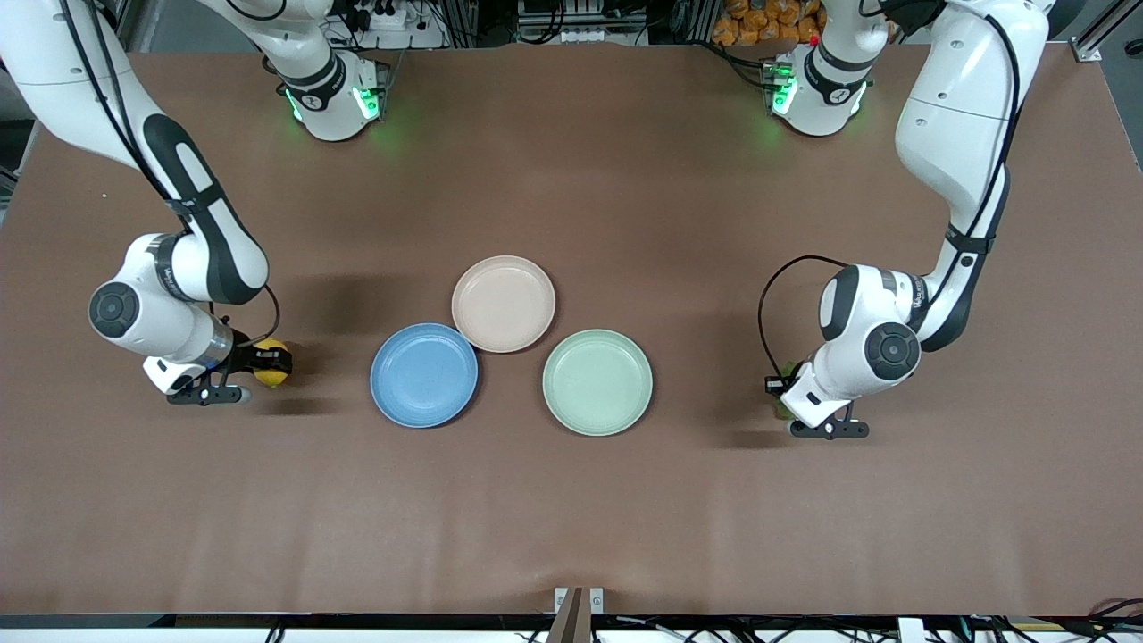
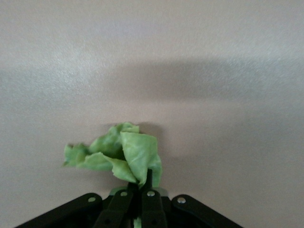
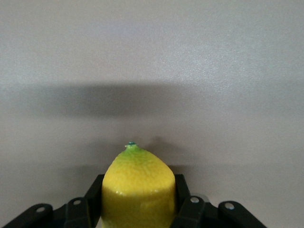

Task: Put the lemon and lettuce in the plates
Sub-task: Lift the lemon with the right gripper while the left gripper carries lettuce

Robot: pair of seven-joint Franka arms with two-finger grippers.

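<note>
My right gripper (image 1: 271,361) is shut on the yellow lemon (image 1: 271,363) at the right arm's end of the table, beside the blue plate (image 1: 423,374); the lemon (image 3: 137,187) fills the space between its black fingers (image 3: 182,194). My left gripper (image 1: 783,393) is shut on the green ruffled lettuce (image 2: 121,159) at the left arm's end; in the front view only a sliver of the lettuce (image 1: 785,372) shows past the wrist. The beige-pink plate (image 1: 503,303) lies farther from the front camera than the blue plate, touching it. Both plates are bare.
A pale mint-green plate (image 1: 596,381) lies between the blue plate and my left gripper, bare too. The brown table (image 1: 571,518) spreads wide toward the front camera. Both arm bases stand at the table's edge farthest from the front camera.
</note>
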